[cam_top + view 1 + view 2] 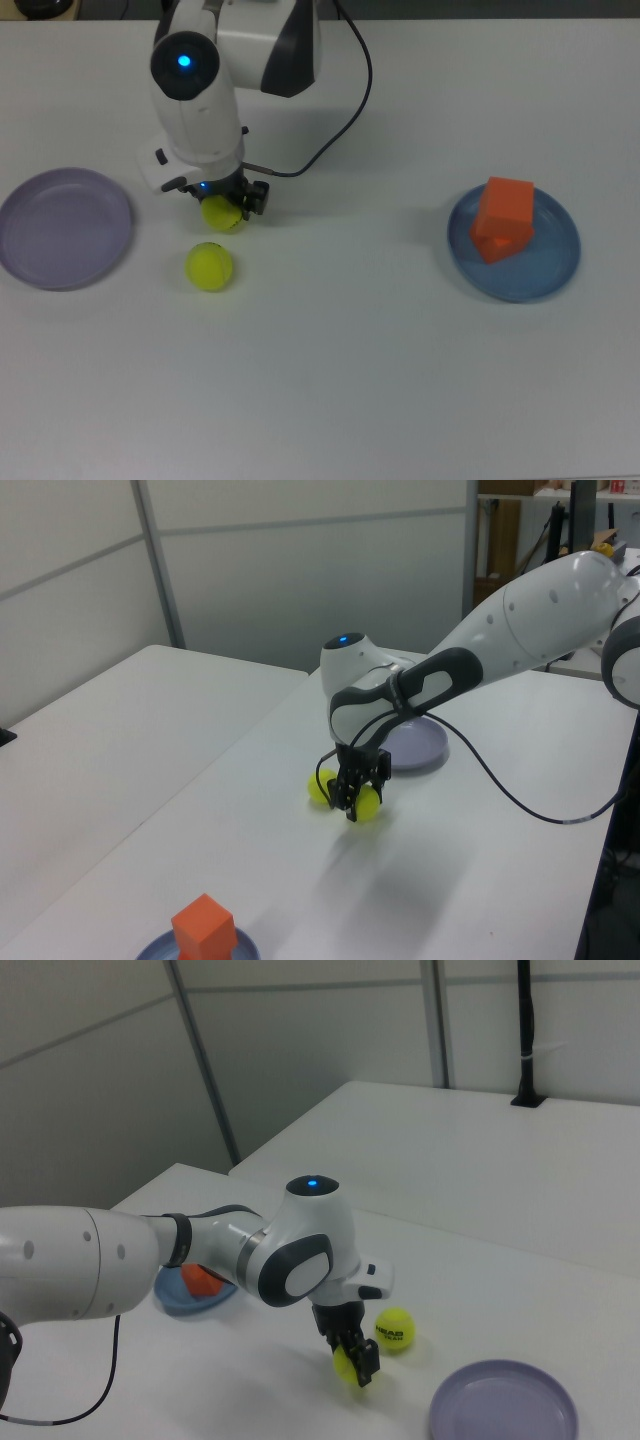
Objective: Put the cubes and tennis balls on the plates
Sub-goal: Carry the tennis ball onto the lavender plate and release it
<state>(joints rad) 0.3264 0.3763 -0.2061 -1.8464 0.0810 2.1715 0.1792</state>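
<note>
My gripper [225, 205] is low over the table with its fingers closed on one yellow-green tennis ball [222, 213], which rests on the table. The left view shows the gripper [352, 798] on that ball [367, 803], and the right view shows the same gripper [356, 1364] and ball [344, 1363]. The other tennis ball [209, 266] [319, 788] [395, 1328] lies loose beside it. Two orange cubes [503, 218] sit on the blue plate [560, 262], one leaning on the other. The lavender plate [62, 228] [505, 1415] is at the top view's left.
The arm's black cable [350, 105] loops over the table behind the gripper. The robot's white body [200, 90] stands over the top view's upper left. A dark post [524, 1030] rises on the neighbouring table in the right view.
</note>
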